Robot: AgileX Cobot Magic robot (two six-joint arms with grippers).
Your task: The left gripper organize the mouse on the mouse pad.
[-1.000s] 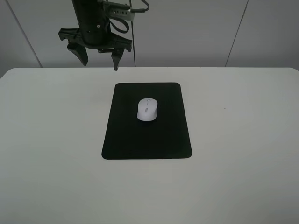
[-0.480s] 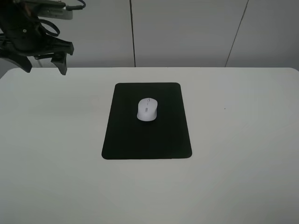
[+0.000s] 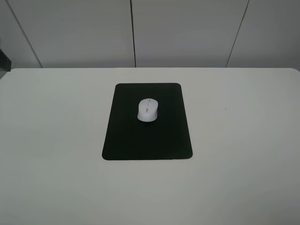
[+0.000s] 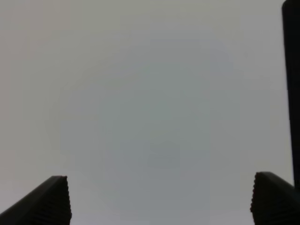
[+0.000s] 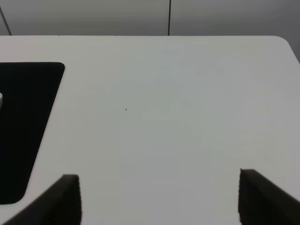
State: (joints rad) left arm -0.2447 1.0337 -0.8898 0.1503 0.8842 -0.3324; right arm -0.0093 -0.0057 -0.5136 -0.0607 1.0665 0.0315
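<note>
Left end effector (image 4: pixel 161 199): fingers spread wide, nothing between them, only blank pale surface and a strip of mouse pad in its wrist view. Right end effector (image 5: pixel 159 194): fingers also wide apart, empty, above bare desk beside mouse pad. Neither end effector clearly visible in exterior high view.
Desk (image 3: pixel 243 140): white, broad, carries everything.
Mouse pad (image 3: pixel 147 138): black rectangle, rounded corners, flat at desk centre.
Mouse (image 3: pixel 147 109): white, rests on mouse pad, within pad's far half, roughly centred between pad's side edges, clear of all edges.
</note>
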